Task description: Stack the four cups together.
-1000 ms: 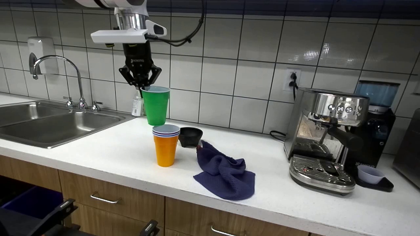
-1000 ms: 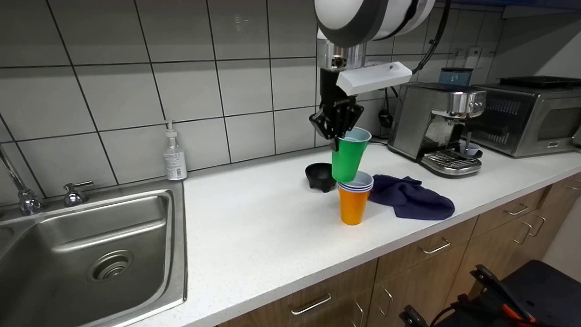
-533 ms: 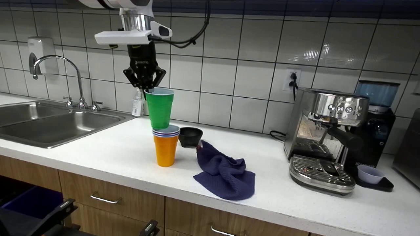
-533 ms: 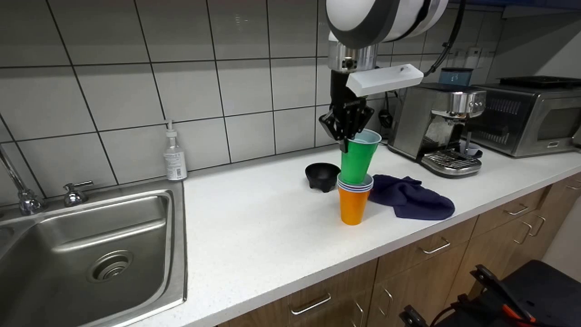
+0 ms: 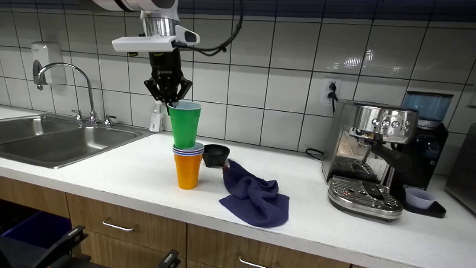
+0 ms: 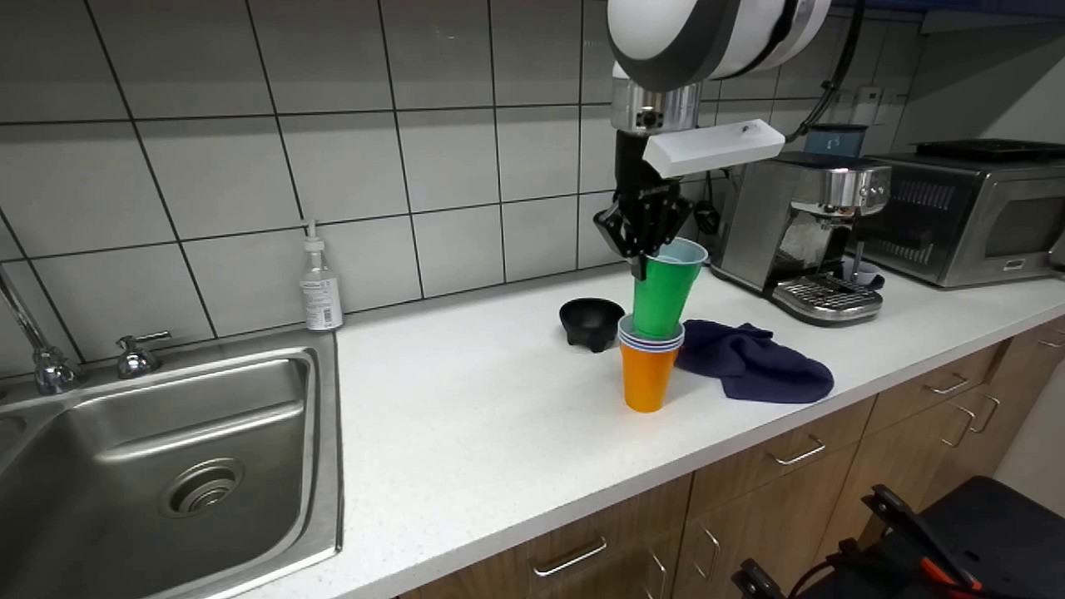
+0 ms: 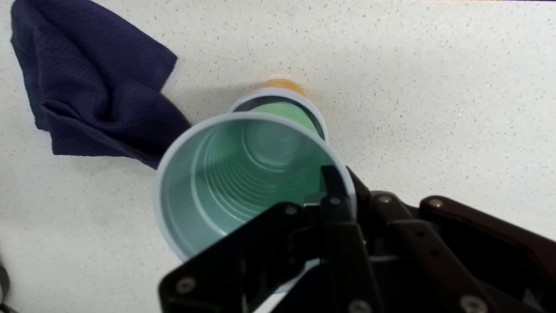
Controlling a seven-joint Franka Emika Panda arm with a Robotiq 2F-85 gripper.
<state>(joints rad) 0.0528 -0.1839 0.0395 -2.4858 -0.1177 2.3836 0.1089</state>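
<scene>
While the gripper (image 7: pixel 341 174) is pinching the green tumbler (image 5: pixel 186 128) by its upper wall, one fingertip (image 7: pixel 333 183) inside and one outside, that cup is hanging below it, slightly tilted. Its base is overlapping the mouth of the nested stack (image 6: pixel 648 366) under the gripper, where the orange tumbler (image 5: pixel 187 172) is standing upright on the countertop (image 6: pixel 458 433) with other cup rims (image 5: pixel 188 151) showing. Lower than the gripper, a black footed bowl (image 6: pixel 591 324) and a navy cloth (image 5: pixel 256 199) are lying near the stack.

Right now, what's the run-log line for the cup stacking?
gripper: holding green plastic tumbler by rim | stack: orange plastic tumbler outermost, upright on speckled white countertop | nesting: green base at stack mouth, not yet seated
</scene>
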